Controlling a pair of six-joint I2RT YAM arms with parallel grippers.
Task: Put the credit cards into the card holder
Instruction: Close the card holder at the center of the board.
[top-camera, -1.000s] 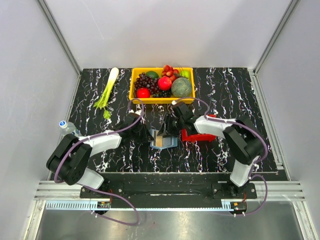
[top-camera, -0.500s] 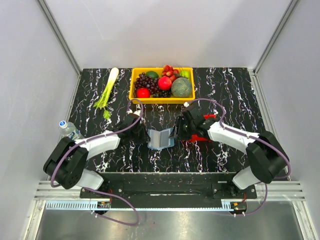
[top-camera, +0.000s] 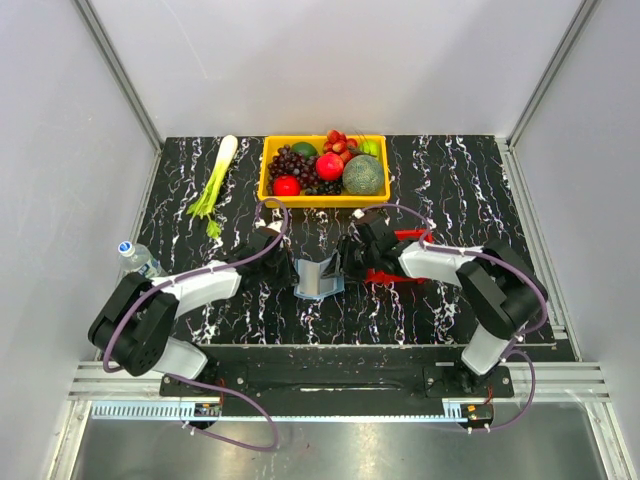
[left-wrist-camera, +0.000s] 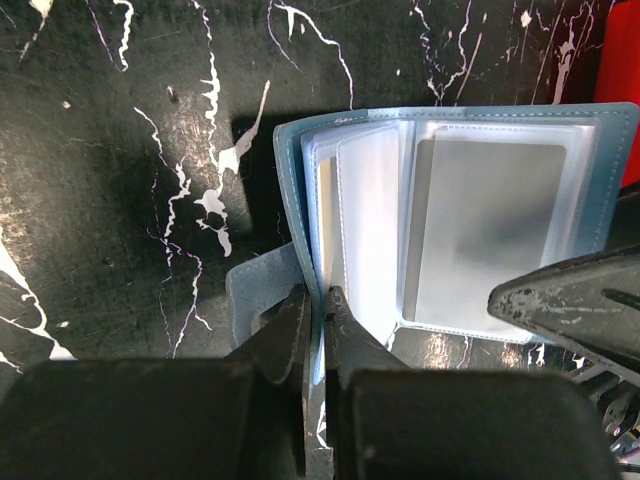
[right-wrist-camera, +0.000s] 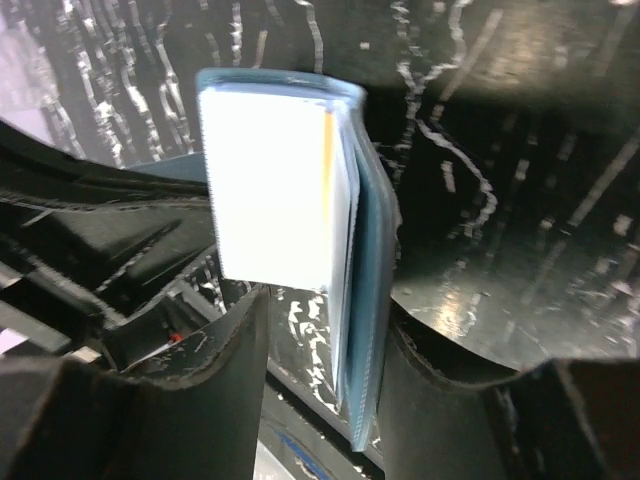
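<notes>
Card holder (left-wrist-camera: 450, 200) lies open on the table just beside the red tray (left-wrist-camera: 622, 60), on the side nearer the left arm, with its far cover stopping just short of the tray's wall. Left gripper (left-wrist-camera: 318, 300) is pinched tight on the holder's leaf farthest from the tray, at the near edge, and pins it. Right gripper (right-wrist-camera: 325, 320) is half spread. Its fingers straddle the tray-side stack of pockets, with a gap showing on one side, so it has no firm hold that I can see. One grey credit card (left-wrist-camera: 490, 240) already sits in the clear pocket closest to the tray. The edge of a yellowish card shows in another pocket. Any other cards are not visible, as the arm hides the tray's inside. Judgement on handling: the holder is light, its covers floppy and its pocket film thin and slick, so it will slide or fold shut unless pinned. Best hold is on a cover edge near the spine, away from the pocket mouths. Cards look stiff, thin and smooth, so take them by the long edges and feed them in short-end first.
</notes>
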